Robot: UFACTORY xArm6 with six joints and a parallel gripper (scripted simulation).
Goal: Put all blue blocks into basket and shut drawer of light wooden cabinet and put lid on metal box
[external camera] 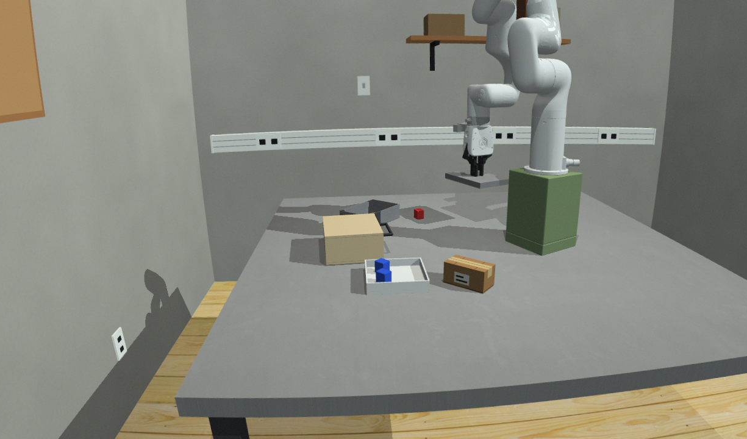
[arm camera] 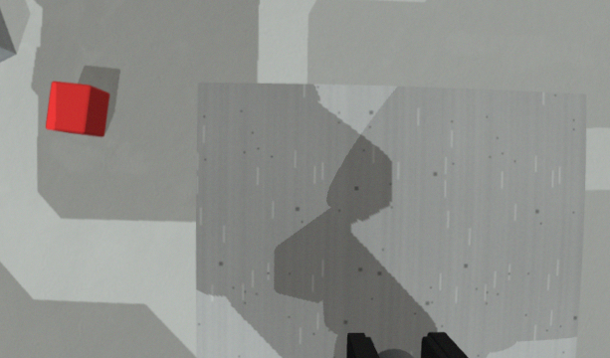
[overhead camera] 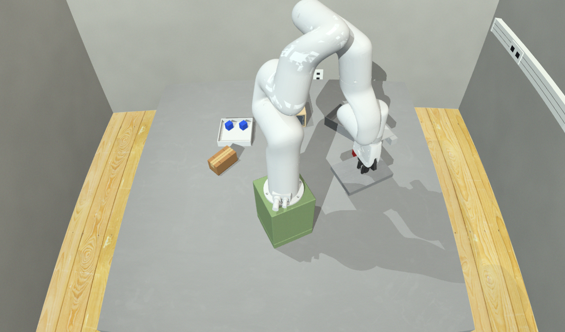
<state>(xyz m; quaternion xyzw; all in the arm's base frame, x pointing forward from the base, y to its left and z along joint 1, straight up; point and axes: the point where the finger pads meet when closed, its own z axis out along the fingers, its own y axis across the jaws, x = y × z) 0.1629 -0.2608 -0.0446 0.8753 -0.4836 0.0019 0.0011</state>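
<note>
The hand (external camera: 477,170) grasps the lid (external camera: 477,179) aloft, its edges well above the table (external camera: 474,327).

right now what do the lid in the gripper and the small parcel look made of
Lid, lifted by its knob in the shut gripper: looks like brushed metal, grey with fine streaks and specks. Parcel: probably cardboard, matte brown, with a tape strip and a white label.

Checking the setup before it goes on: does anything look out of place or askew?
The metal box sits open; its lid hangs above the table, held by the gripper, jaws shut on its knob. A red block lies loose beside the box. Nothing looks spilled or damaged.
</note>
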